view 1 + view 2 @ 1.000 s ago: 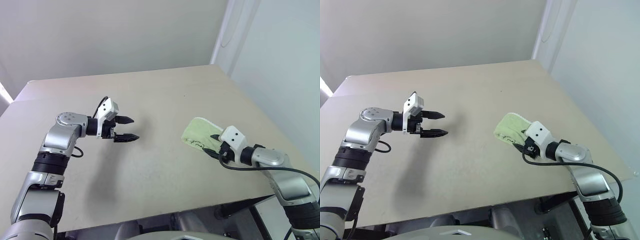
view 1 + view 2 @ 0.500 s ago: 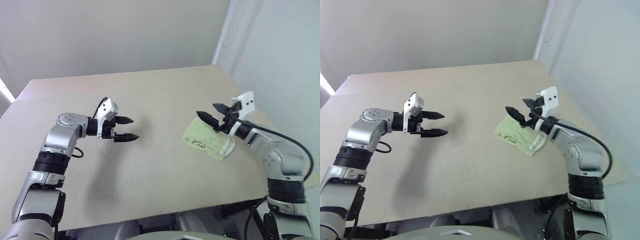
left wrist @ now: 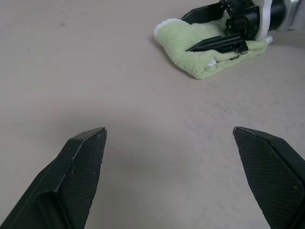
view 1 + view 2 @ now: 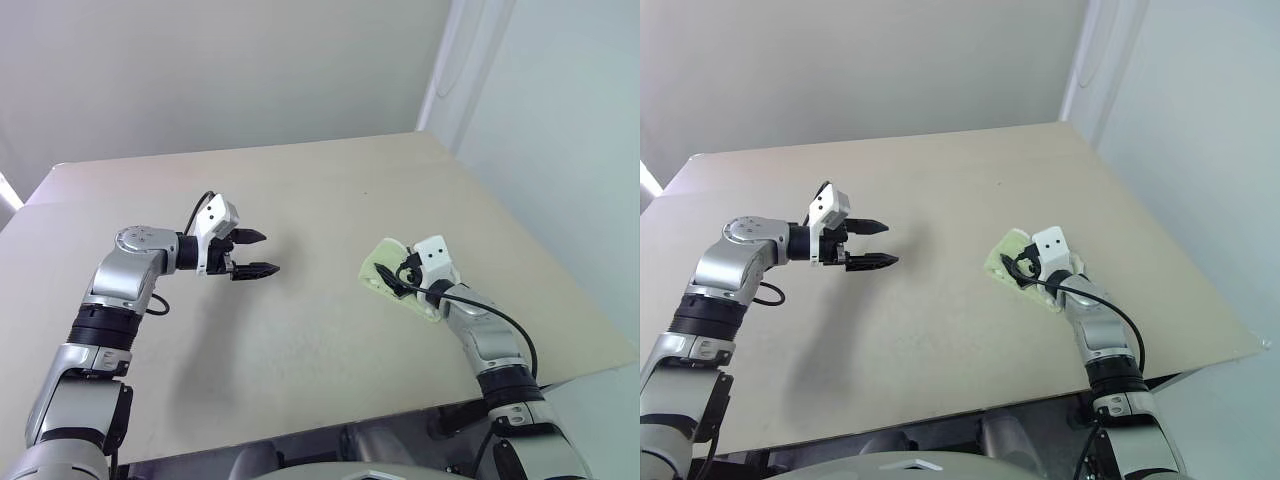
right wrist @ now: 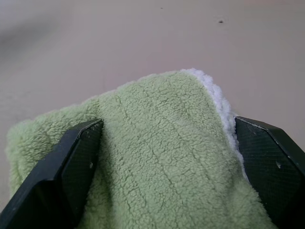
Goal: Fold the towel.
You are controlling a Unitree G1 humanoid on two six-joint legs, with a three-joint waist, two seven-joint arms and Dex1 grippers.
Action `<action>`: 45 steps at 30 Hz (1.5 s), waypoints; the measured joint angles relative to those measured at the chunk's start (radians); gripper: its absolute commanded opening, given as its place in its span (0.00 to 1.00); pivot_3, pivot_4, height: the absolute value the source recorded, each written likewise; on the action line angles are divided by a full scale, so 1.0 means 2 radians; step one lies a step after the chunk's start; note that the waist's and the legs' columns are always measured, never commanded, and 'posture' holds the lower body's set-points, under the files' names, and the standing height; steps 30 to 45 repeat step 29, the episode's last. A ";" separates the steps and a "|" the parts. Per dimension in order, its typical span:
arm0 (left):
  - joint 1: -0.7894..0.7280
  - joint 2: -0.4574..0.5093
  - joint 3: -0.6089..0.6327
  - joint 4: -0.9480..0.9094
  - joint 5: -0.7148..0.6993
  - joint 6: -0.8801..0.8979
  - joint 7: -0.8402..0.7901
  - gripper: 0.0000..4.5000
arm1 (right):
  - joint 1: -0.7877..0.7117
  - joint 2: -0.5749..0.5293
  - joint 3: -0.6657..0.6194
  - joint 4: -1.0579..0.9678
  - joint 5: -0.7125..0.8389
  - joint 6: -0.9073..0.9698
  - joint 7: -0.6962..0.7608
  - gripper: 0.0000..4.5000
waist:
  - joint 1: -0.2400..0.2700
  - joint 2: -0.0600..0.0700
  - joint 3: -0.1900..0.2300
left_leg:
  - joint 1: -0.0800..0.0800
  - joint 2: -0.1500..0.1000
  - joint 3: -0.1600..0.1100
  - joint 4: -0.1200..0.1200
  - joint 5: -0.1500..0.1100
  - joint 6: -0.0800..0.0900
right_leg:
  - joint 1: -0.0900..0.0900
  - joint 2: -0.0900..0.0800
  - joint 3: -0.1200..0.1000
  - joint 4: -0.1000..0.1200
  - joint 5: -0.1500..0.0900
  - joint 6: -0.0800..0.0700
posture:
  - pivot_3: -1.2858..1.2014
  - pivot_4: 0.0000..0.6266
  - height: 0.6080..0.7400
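One towel (image 4: 385, 272), light yellow-green and folded into a small bundle, lies on the beige table (image 4: 300, 330) toward its right side. The right gripper (image 5: 167, 157) has its jaws spread wide astride the bundle, one finger on each side. The left gripper (image 4: 262, 253) hovers well apart, jaws wide open, holding nothing. No writing is legible

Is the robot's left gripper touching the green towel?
No, the left gripper hangs open over bare table, well apart from the towel, which lies by the right gripper.
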 measured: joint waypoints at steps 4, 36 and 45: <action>0.000 -0.001 0.000 0.000 -0.001 0.000 0.000 1.00 | -0.001 -0.012 -0.020 -0.024 0.030 0.039 0.024 1.00 | 0.000 0.001 0.000 | -0.001 0.000 0.000 0.000 0.000 0.000 | -0.001 0.000 0.000 0.000 0.000 0.000 | 0.52 0.00 0.79; 0.052 -0.001 0.064 0.007 -0.036 -0.040 0.025 1.00 | 0.148 -0.255 -0.081 -0.397 0.279 0.256 0.258 1.00 | 0.006 0.001 0.002 | -0.001 0.000 0.000 0.000 0.000 0.000 | -0.002 0.000 -0.001 0.000 -0.001 0.001 | 0.52 0.00 0.79; 0.052 -0.001 0.064 0.007 -0.036 -0.040 0.025 1.00 | 0.148 -0.255 -0.081 -0.397 0.279 0.256 0.258 1.00 | 0.006 0.001 0.002 | -0.001 0.000 0.000 0.000 0.000 0.000 | -0.002 0.000 -0.001 0.000 -0.001 0.001 | 0.52 0.00 0.79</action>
